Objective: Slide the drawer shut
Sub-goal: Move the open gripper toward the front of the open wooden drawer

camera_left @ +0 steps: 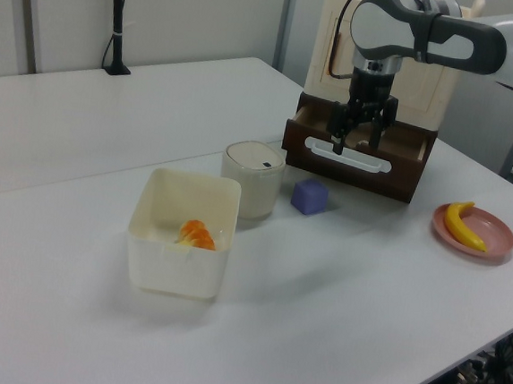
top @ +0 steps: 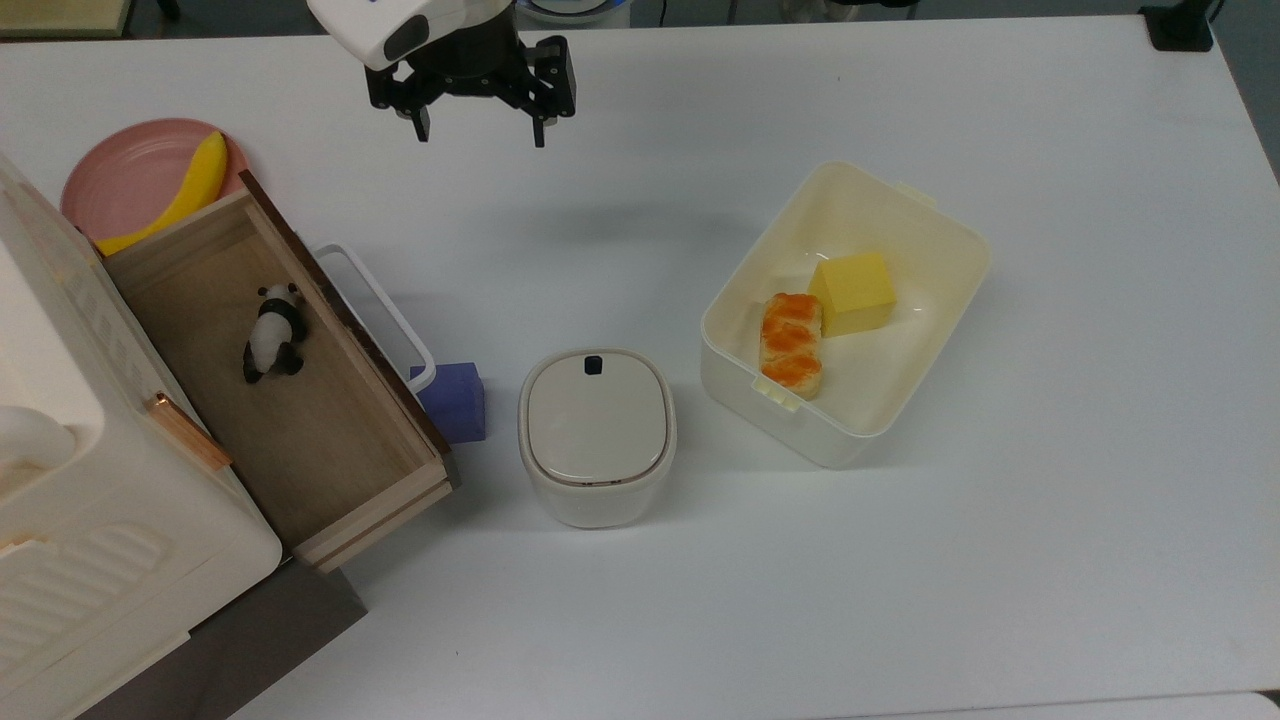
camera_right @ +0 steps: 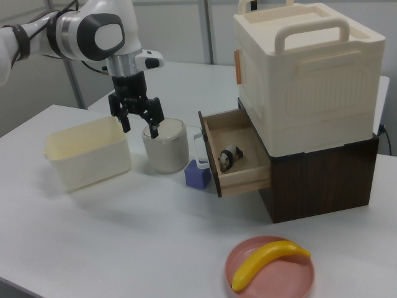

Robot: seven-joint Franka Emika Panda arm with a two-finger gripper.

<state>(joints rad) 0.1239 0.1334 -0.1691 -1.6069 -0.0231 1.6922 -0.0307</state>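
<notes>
while the drawer (top: 300, 400) hangs wide open at 9 o'clock in the top view, panda (top: 273, 333) inside, my claw (top: 482, 128) hovers at 12 w/ fingers apart, empty; best plan: drop low, get flat behind the white handle (top: 385, 310), push square toward the cabinet (top: 90, 480); avoid the purple block (top: 455, 402).

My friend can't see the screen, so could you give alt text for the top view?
A wooden drawer stands pulled open from a dark brown cabinet, with a toy panda inside. The robot's open hand hovers apart from it, above a white table that holds a lidded canister and a bin.
</notes>
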